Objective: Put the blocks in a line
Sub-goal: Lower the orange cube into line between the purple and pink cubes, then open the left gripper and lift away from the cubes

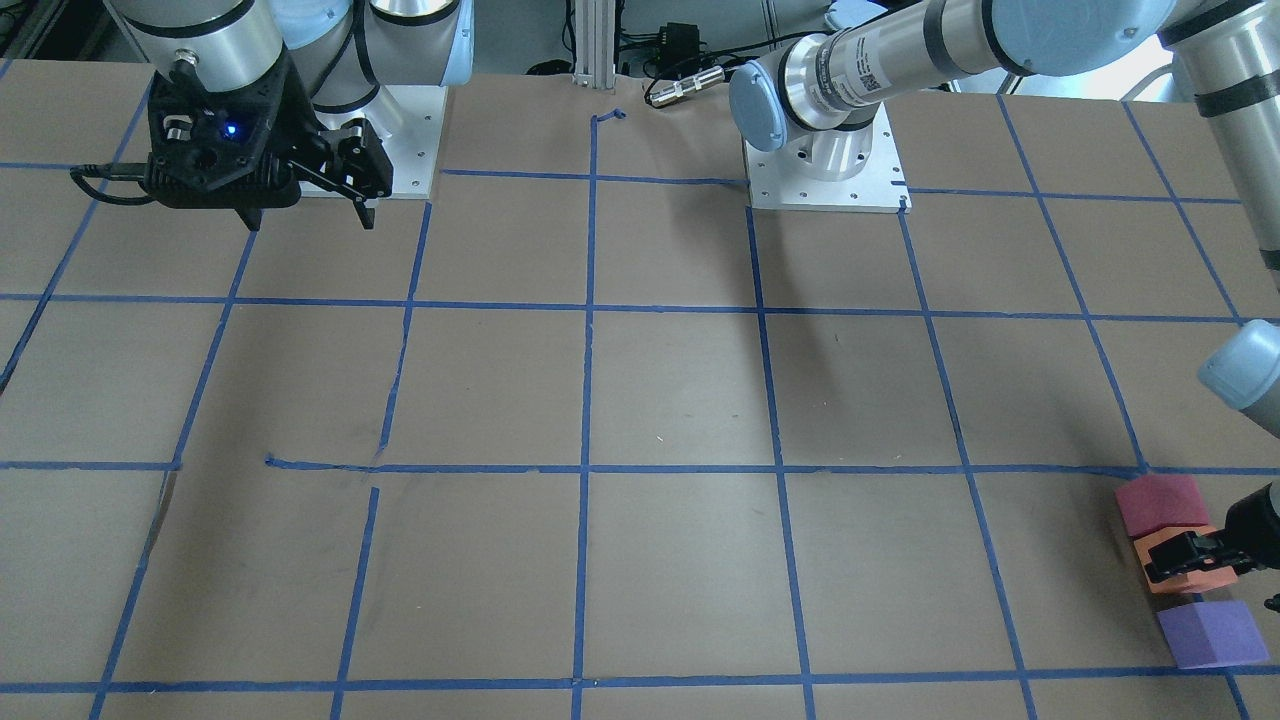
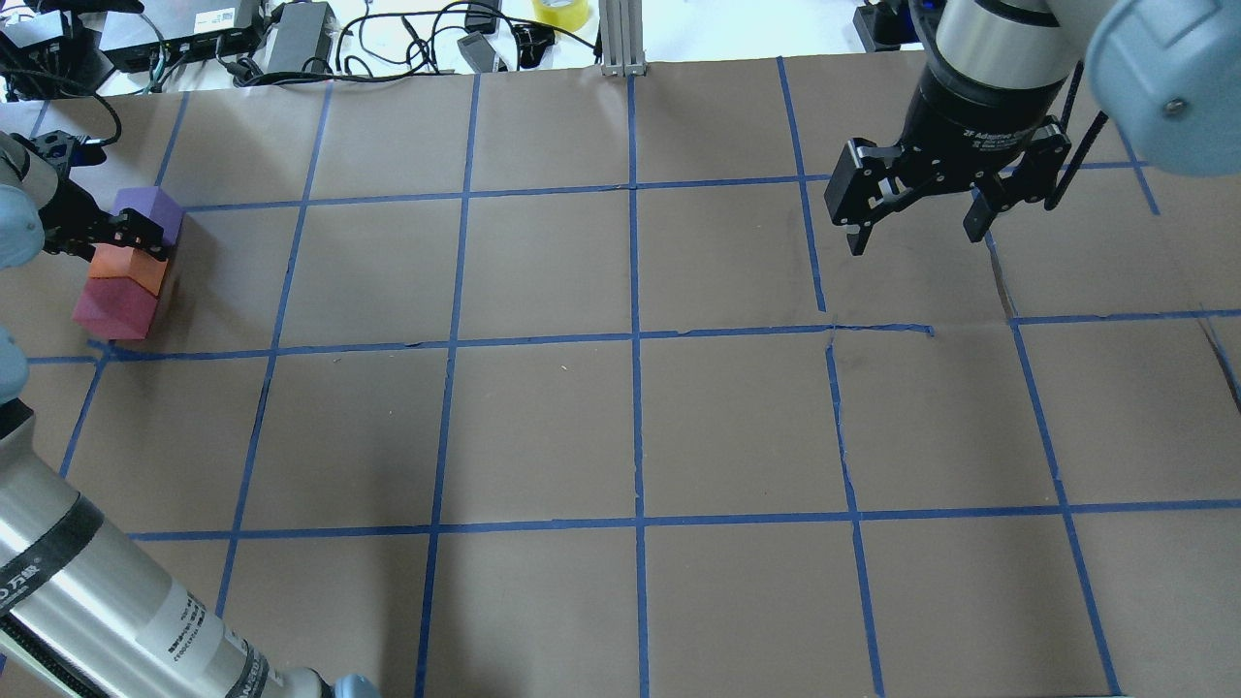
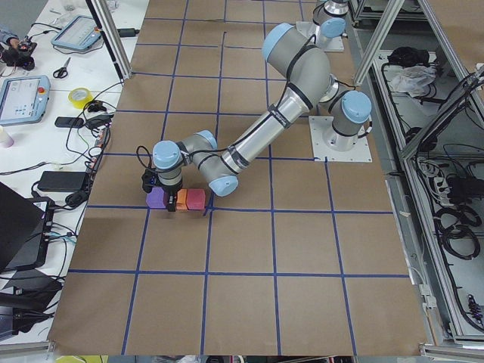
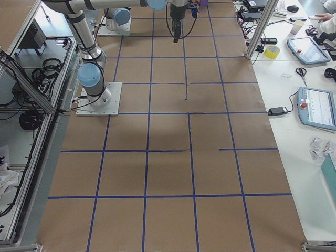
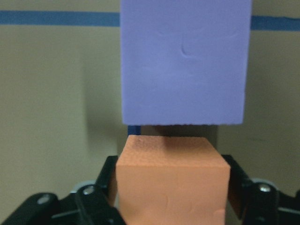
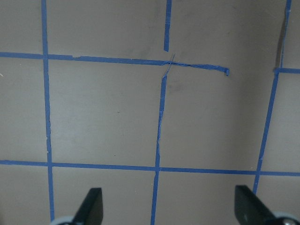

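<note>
- Three blocks in all: one orange (image 2: 122, 269), one purple (image 5: 183, 61), one red (image 1: 1158, 502).
- The left claw (image 5: 171, 180) is opening to let go of the orange one, a finger still on each side.
- Purple sits just past that claw's tips and red just on its other side, so the orange fills the middle slot. From here that looks like squaring up the row.
- The orange rests on the table.
- Two claws. The right claw (image 2: 914, 240) hangs spread wide and empty, well apart from the left one and all blocks, seemingly parked out of the way.
</note>
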Action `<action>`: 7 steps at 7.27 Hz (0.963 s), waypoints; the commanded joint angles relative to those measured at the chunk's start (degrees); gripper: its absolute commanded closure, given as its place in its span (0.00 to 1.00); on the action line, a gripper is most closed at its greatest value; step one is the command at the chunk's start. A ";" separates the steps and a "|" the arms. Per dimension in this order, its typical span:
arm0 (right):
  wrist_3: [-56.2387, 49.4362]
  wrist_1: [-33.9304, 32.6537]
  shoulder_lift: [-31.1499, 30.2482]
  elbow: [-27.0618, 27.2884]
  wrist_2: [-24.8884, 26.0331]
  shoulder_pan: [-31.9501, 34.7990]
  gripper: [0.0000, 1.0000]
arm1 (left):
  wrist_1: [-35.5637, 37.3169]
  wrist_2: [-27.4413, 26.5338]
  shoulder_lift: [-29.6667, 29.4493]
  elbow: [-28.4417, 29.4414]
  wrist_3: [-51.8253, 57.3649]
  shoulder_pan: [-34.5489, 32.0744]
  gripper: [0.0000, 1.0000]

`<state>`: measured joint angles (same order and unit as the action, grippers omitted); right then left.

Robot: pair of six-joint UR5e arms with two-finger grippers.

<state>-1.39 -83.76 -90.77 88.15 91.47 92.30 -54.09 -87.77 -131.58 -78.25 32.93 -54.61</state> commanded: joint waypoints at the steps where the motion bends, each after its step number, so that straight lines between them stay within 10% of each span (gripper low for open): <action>1: -0.02 0.00 -0.02 0.00 0.29 -0.01 0.00 | -6.84 -0.30 5.16 0.55 -1.63 -2.50 0.00; 7: -0.02 0.00 -0.02 0.00 0.29 -0.01 0.00 | -40.54 -1.71 38.46 0.03 -0.94 -4.80 0.00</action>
<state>-1.39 -83.76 -90.76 88.15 91.80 92.29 -90.72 -89.62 -98.73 -77.80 31.85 -59.09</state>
